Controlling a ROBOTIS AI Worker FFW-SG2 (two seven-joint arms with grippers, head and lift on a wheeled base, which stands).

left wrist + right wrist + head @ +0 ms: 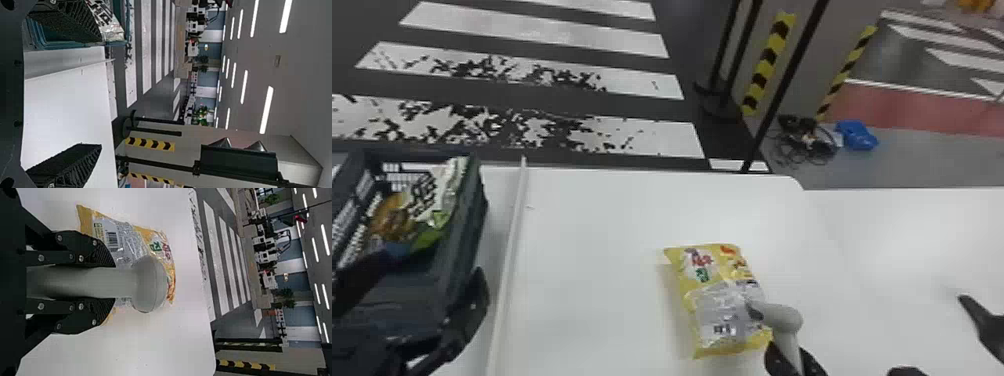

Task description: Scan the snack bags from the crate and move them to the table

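Observation:
My left gripper (419, 287) is open at the near part of the dark crate (474, 220), one finger over the inside and the other by its right wall. In the left wrist view, the left gripper (66, 92) has its fingers wide apart, one of them by the crate (58, 44) and a bag (113, 27). Green-white and brown snack bags (434, 195) lie in the crate. My right gripper (794, 362) grips a grey scanner (784, 317), its head over a yellow snack bag (719, 290) lying on the table. In the right wrist view, the right gripper (105, 282) is shut on the scanner's handle.
A thin white ridge (507, 260) runs along the white table (602, 225) between crate and yellow bag. At the right edge is a black pronged object (987, 325). Black posts (784, 85) stand beyond the table.

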